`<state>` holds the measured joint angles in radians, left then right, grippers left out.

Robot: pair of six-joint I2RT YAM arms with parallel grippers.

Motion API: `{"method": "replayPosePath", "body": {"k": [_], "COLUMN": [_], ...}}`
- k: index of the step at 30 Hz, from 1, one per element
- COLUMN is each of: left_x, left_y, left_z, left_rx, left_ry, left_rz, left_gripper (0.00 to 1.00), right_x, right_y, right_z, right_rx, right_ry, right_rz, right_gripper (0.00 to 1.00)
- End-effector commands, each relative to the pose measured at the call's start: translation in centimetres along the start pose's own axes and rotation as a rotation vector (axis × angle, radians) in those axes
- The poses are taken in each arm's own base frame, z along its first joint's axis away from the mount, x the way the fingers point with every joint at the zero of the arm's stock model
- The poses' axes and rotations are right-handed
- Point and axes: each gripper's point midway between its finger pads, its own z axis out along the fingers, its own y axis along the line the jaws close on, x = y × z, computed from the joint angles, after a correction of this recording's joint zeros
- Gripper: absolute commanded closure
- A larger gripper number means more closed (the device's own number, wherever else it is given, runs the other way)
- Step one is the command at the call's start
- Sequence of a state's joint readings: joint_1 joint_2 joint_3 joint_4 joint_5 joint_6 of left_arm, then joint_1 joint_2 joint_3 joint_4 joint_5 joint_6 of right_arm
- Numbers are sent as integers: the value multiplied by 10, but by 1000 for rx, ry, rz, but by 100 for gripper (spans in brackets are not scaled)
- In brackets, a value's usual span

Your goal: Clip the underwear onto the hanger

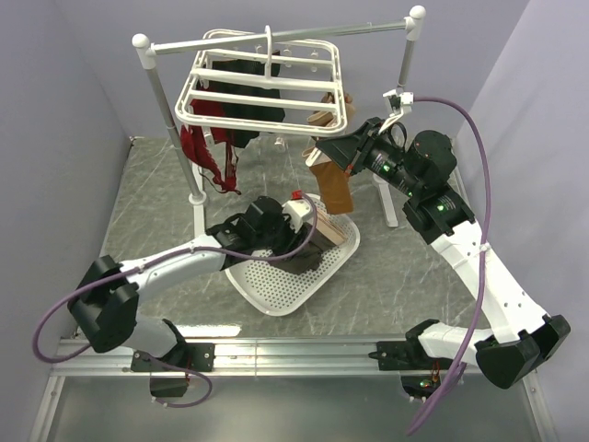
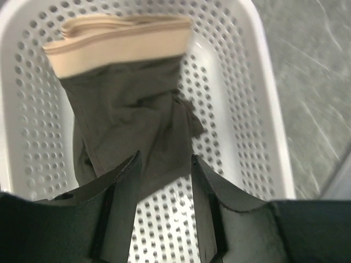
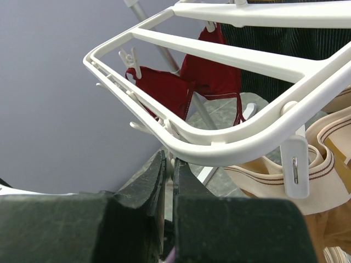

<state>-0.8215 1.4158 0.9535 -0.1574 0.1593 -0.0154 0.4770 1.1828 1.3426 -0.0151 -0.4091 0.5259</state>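
Pickup step: my left gripper (image 2: 164, 160) hangs spread over the basket (image 2: 247, 93), with nothing pinched yet. The underwear (image 2: 129, 115) lies in the basket just below and ahead of my fingers, dark end nearest, beige waistband at the far end. Next I'd drop, close on the fabric, ideally nearer the waistband, and lift it towards the hanger (image 3: 230, 139). My right gripper (image 3: 169, 164) sits just under the hanger's rim, fingers pressed together. Whether they pinch a clip, I cannot tell.

left gripper (image 2: 164, 159) jaws apart, lowered | right gripper (image 3: 169, 160) jaws together, raised
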Motion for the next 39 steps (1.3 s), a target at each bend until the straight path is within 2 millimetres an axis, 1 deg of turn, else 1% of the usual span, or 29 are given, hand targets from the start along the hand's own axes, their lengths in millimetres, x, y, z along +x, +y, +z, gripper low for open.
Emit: {"method": "replayPosePath", "body": {"k": [1, 2, 3, 4, 5, 6, 7, 8, 11, 12, 14, 16, 19, 22, 23, 24, 25, 26, 28, 29, 31, 32, 34, 35, 36, 38, 39], "left_x": [-28, -28, -18, -22, -20, -14, -17, -12, -15, -8, -9, -2, 7, 13, 19, 18, 22, 27, 28, 28, 22, 10, 5, 3, -5, -11, -19], "left_y": [16, 17, 22, 26, 30, 35, 42, 47, 59, 62, 65, 67, 69, 69, 70, 71, 75, 75, 74, 71, 69, 65, 57, 54, 47, 40, 35], "left_z": [19, 24, 36, 41, 46, 55, 59, 67, 76, 83, 90, 98, 108, 117, 121, 123, 123, 125, 125, 124, 115, 105, 93, 85, 70, 53, 37], "left_rx": [-77, -78, -91, -109, -115, -124, -135, -143, -177, -183, -194, -199, -200, -199, -200, -203, -227, -228, -219, -211, -211, -196, -174, -168, -156, -144, -136], "left_ry": [-148, -148, -114, -118, -109, -88, -92, -72, -74, -48, -44, -31, -17, -7, 8, 11, 20, 36, 39, 40, 24, -1, -14, -15, -40, -60, -91], "left_rz": [-4, -1, 2, -6, -15, -37, -54, -70, -83, -89, -95, -103, -119, -123, -127, -128, -128, -133, -139, -141, -155, -160, -156, -153, -131, -97, -60], "left_gripper": [53, 52, 52, 52, 51, 51, 50, 50, 48, 48, 46, 47, 50, 59, 64, 66, 68, 72, 77, 83, 88, 94, 99, 100, 99, 99, 100], "right_x": [-21, -20, -20, -20, -20, -20, -20, -19, -19, -19, -18, -19, -17, -16, -16, -15, -15, -15, -15, -16, -15, -15, -14, -14, -13, -13, -13], "right_y": [10, 10, 11, 11, 11, 11, 11, 9, 9, 10, 9, 10, 8, 7, 7, 7, 6, 7, 6, 7, 7, 6, 5, 6, 5, 5, 4], "right_z": [-2, -2, -2, -2, -2, -2, -2, -1, -1, -1, -1, -1, -1, -1, -1, 0, 0, 0, 1, 1, 1, 1, 0, -1, -1, -1, -1], "right_rx": [-19, -20, -20, -21, -22, -21, -21, -18, -20, -23, -22, -24, -20, -18, -18, -17, -15, -17, -16, -18, -18, -15, -12, -16, -13, -14, -11], "right_ry": [-44, -42, -40, -41, -39, -41, -41, -39, -40, -38, -39, -39, -33, -30, -30, -28, -26, -26, -27, -27, -24, -25, -21, -21, -19, -18, -20], "right_rz": [-14, -15, -14, -15, -14, -15, -12, -11, -9, -9, -4, -3, -2, -3, -3, -1, 0, 1, -2, -3, -6, -7, -10, -11, -10, -11, -11], "right_gripper": [100, 100, 100, 100, 100, 100, 100, 100, 100, 100, 100, 100, 100, 100, 100, 100, 100, 100, 100, 100, 100, 100, 100, 100, 100, 100, 100]}}
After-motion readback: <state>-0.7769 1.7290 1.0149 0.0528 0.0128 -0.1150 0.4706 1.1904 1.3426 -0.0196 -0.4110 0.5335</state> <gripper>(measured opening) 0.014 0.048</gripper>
